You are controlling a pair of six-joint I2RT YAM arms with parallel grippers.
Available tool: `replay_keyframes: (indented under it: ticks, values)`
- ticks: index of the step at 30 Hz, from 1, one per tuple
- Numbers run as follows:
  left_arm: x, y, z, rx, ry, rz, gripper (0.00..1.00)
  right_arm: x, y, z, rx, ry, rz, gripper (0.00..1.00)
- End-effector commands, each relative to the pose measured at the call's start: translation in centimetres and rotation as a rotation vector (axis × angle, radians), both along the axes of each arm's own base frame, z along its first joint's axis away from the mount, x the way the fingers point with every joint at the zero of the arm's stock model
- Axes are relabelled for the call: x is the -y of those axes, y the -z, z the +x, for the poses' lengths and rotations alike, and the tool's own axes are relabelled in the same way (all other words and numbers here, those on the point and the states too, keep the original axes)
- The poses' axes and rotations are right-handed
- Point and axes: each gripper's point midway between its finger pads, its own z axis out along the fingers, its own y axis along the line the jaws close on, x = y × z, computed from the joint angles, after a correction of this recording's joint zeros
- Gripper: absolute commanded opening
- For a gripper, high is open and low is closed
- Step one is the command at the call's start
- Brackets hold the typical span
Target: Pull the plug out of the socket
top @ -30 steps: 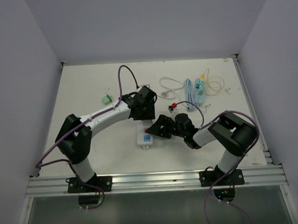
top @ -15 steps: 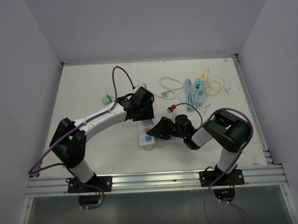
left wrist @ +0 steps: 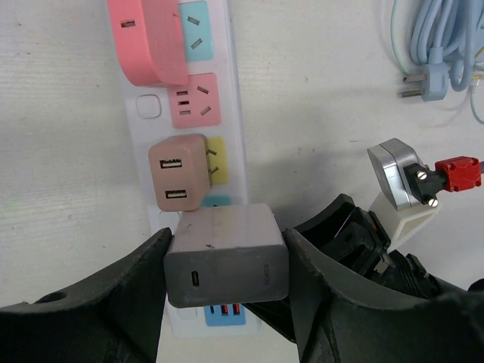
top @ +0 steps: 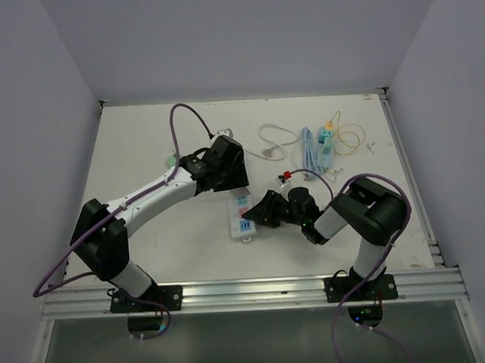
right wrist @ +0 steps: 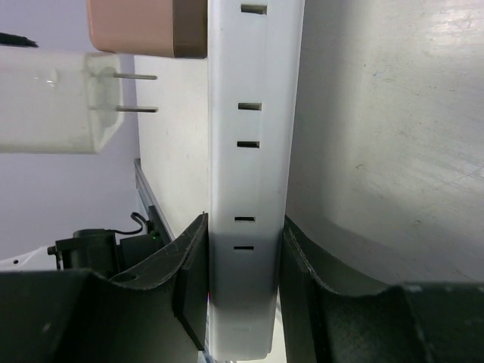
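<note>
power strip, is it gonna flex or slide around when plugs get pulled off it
Probably stiff: the power strip looks like a straight hard plastic bar. Likely light and smooth, so it could slide or lift unless the right gripper clamps its sides, as now. The tan usb adapter plugged in may make it tip slightly.

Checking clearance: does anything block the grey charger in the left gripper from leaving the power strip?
Nothing visible. The grey charger, gripped by the left gripper, has its prongs out of the power strip, which the right gripper clamps.
</note>
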Motion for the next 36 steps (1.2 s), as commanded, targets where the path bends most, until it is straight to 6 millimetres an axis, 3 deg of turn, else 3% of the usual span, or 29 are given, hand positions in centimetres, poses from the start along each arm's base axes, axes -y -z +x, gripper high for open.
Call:
replay_keyframes:
  ticks: [1,4,7,10,16,19,25,32,36]
  values:
    - [0.1,-5.7,2.5,0.15,-0.036,-0.122,0.0,1.4,1.9,-0.1,-0.013,0.033,-0.059,0.0]
    - [-2.1,-6.7,3.0,0.172,-0.068,-0.122,0.0,1.8,2.4,0.0,-0.024,0.044,-0.07,0.0]
    - [-6.0,-7.4,4.2,0.204,-0.149,-0.086,0.0,2.2,2.6,0.1,-0.03,0.054,-0.076,0.0]
    - [-9.6,-6.7,4.8,0.219,-0.211,-0.003,0.0,2.4,2.6,0.1,-0.029,0.053,-0.078,0.0]
    - [-17.3,-1.7,6.2,0.158,-0.334,0.251,0.0,2.4,2.7,0.0,-0.025,0.04,-0.089,0.0]
    - [-19.7,0.7,6.5,0.063,-0.323,0.367,0.0,2.5,2.7,0.1,-0.019,0.036,-0.105,0.0]
    - [-23.2,3.9,7.5,-0.052,-0.339,0.508,0.15,2.6,2.6,0.2,-0.002,0.032,-0.131,0.0]
    - [-25.2,5.2,9.4,-0.037,-0.445,0.561,0.24,2.6,2.7,0.2,-0.006,0.027,-0.133,0.0]
    - [-25.1,6.0,9.9,-0.041,-0.458,0.563,0.33,2.6,2.8,0.1,-0.006,0.026,-0.136,0.0]
